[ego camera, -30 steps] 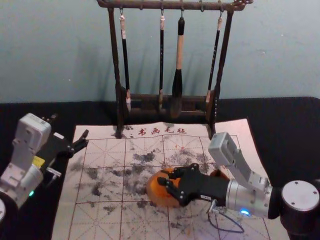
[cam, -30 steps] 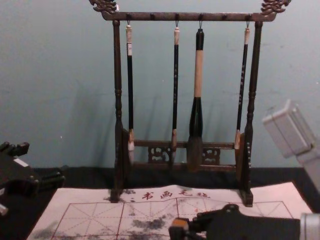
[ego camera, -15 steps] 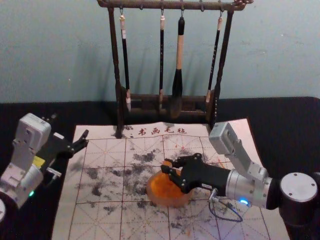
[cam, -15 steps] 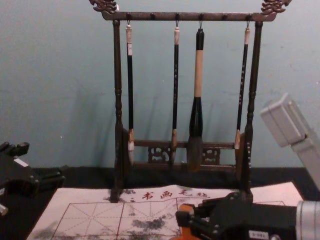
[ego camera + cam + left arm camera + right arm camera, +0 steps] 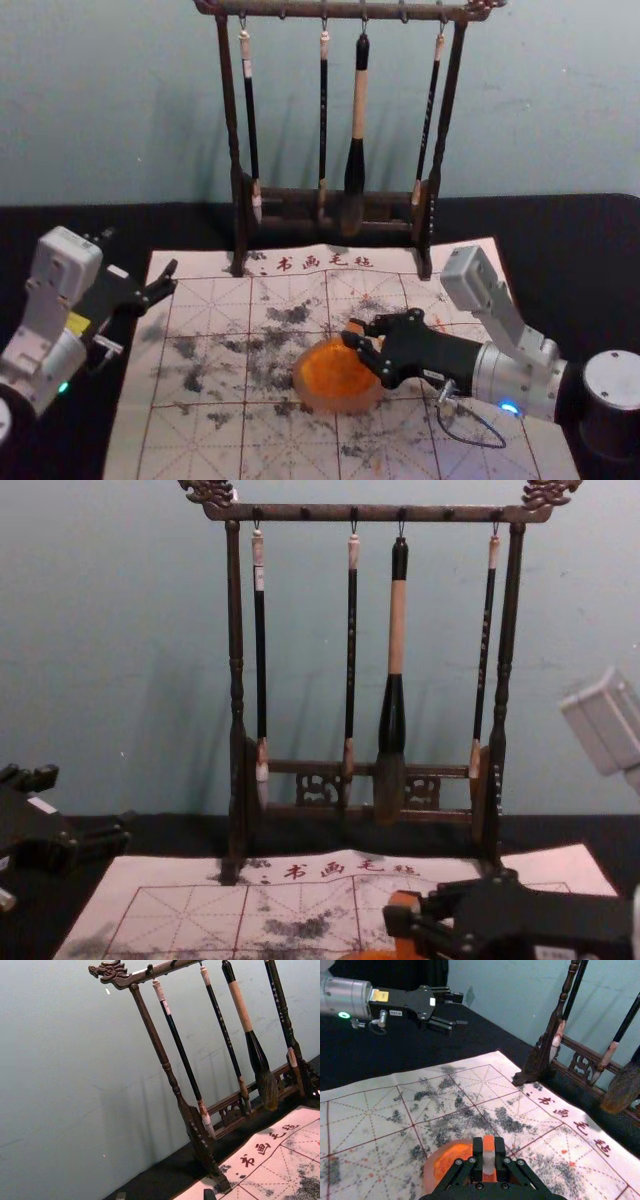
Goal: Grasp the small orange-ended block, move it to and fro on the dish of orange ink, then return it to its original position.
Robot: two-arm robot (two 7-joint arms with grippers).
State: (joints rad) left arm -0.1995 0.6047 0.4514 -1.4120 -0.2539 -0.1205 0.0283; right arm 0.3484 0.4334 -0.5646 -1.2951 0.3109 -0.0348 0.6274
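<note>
Right hand [image 5: 353,331] shifted rightward, block [image 5: 489,1157] pinched near upper-right rim of dish [image 5: 336,404], lower centre of head view; contact unclear. Left hand [image 5: 140,252] sat wide, frame left. Probably inking step; next move needed level return stroke.

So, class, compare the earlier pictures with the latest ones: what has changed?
The right end effector has shifted toward the robot's right, carrying the orange-ended block it already held; nothing was grasped or released. The ink dish, brush rack and left end effector stayed put.
</note>
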